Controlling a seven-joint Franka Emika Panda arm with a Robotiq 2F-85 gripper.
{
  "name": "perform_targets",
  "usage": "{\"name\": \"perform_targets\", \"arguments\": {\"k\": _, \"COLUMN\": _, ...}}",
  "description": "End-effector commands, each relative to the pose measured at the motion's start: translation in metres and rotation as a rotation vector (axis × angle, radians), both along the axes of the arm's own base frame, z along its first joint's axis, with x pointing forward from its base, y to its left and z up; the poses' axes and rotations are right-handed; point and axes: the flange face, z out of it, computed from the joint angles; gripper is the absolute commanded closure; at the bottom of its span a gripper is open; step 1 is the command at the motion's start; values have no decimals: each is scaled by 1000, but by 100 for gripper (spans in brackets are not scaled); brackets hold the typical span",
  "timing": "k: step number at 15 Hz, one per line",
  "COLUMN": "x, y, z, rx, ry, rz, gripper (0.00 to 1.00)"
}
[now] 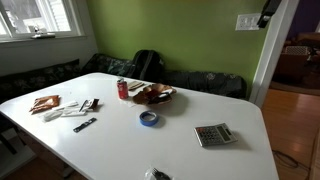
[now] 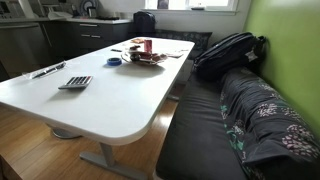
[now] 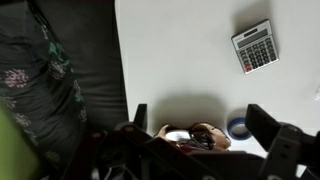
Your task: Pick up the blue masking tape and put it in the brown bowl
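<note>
The blue masking tape (image 1: 148, 118) lies flat on the white table (image 1: 190, 155), just in front of the brown bowl (image 1: 167, 96). The bowl holds some dark and white bits. Both also show in an exterior view, tape (image 2: 113, 61) and bowl (image 2: 146, 58). In the wrist view my gripper (image 3: 203, 118) is open and empty, high above the table. The bowl (image 3: 214, 138) lies between its fingers at the lower edge. The tape (image 3: 238, 127) sits near the right finger. The gripper shows in only one exterior view.
A red soda can (image 1: 123, 89) stands beside the bowl. A calculator (image 1: 212, 134) lies on the table, also in the wrist view (image 3: 254, 47). Markers and packets (image 1: 62, 105) lie at one end. A dark bench with a backpack (image 2: 228, 52) runs along the table.
</note>
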Motion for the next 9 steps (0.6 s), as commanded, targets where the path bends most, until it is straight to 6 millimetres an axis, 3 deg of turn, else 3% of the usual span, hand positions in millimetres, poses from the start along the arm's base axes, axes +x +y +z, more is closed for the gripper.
{"name": "perform_targets", "arguments": {"k": 1, "x": 75, "y": 50, "z": -31, "rx": -19, "ry": 80, "rz": 188, "gripper": 0}}
{"name": "perform_targets", "arguments": {"k": 9, "x": 188, "y": 198, "z": -127, "rx": -204, "ry": 251, "rz": 540, "gripper": 0}}
